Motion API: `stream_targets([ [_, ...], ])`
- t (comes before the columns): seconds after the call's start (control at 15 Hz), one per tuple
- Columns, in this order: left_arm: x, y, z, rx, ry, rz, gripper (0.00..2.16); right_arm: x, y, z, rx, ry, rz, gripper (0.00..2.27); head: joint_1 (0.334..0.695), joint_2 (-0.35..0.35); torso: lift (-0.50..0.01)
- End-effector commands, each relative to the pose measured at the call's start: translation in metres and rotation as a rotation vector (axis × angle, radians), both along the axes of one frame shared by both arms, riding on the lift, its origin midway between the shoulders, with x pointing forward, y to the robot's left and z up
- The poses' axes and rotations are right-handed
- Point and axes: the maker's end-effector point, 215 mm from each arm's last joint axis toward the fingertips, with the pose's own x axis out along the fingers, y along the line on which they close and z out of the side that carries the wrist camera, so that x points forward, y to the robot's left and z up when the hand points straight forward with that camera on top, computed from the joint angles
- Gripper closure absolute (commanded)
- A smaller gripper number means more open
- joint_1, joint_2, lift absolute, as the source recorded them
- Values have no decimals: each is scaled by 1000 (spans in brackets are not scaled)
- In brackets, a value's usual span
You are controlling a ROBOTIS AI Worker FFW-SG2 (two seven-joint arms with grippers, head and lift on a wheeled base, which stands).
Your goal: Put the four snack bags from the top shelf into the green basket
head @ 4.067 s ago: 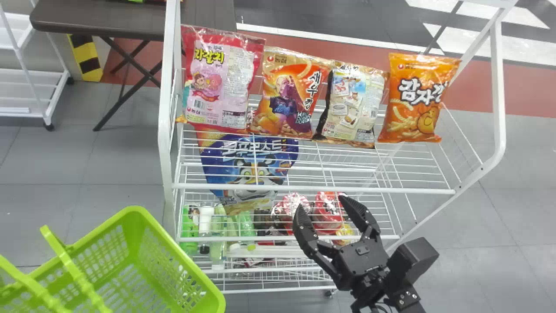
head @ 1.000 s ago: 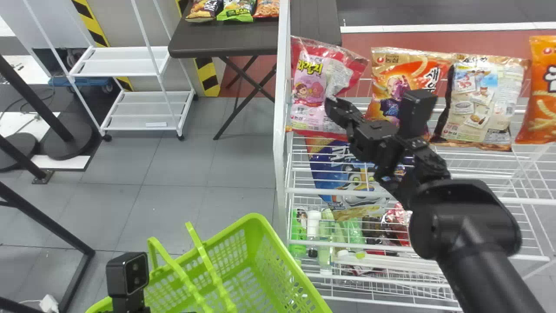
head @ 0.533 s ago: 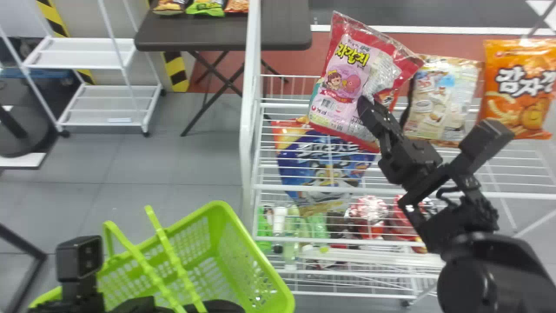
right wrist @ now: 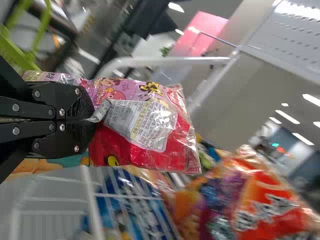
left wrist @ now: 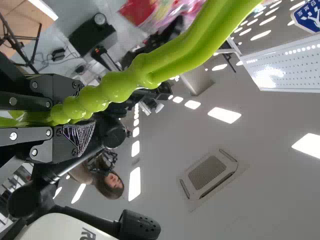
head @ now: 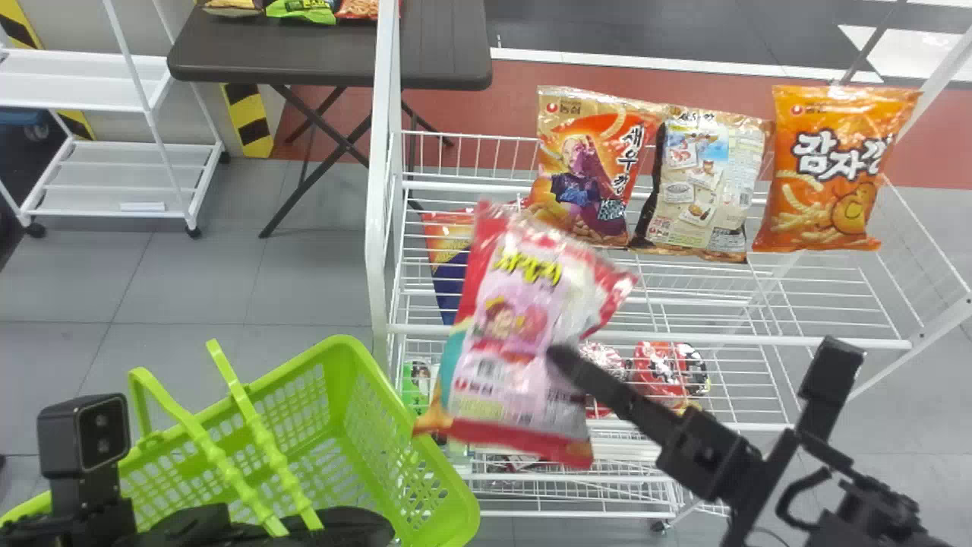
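Note:
My right gripper is shut on the pink-and-red snack bag, which hangs in front of the shelf, right of the green basket. In the right wrist view my right gripper pinches the printed side of the pink bag. Three bags lie in a row on the top shelf: a red-orange one, a beige one and an orange one. My left gripper is at the basket's near side; in the left wrist view my left gripper holds its handle.
The white rack's left post and front rail stand close to the held bag. Below are a blue bag and red packs. A dark table and another white rack are behind on the left.
The pink bag has come off the top shelf in my right gripper, moving down and left toward the basket. The head view has turned rightward over the last second.

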Motion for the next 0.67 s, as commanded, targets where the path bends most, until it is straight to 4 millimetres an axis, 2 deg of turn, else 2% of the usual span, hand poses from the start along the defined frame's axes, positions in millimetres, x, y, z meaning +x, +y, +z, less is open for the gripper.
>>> stream_targets([
  [0.0, -3, -1, 0, -15, 9, 6, 2148, -35, 24, 7, 33, 74, 108, 2253, 695, -64, 0],
  [0.07, -4, -3, 1, -21, 9, 6, 2148, -47, 35, 7, 49, 102, 155, 2253, 695, -53, 0],
  [0.2, -6, -9, 3, -27, 3, -3, 2148, -55, 59, 9, 65, 109, 211, 2253, 695, 2, 0],
  [0.4, -9, -18, 8, -37, -5, -24, 2148, -62, 100, -25, -17, 141, 279, 2253, 695, 56, 0],
  [0.6, -12, -23, 13, -43, -2, -41, 2148, -66, 149, -57, -102, 141, 361, 2223, 695, 147, 0],
])
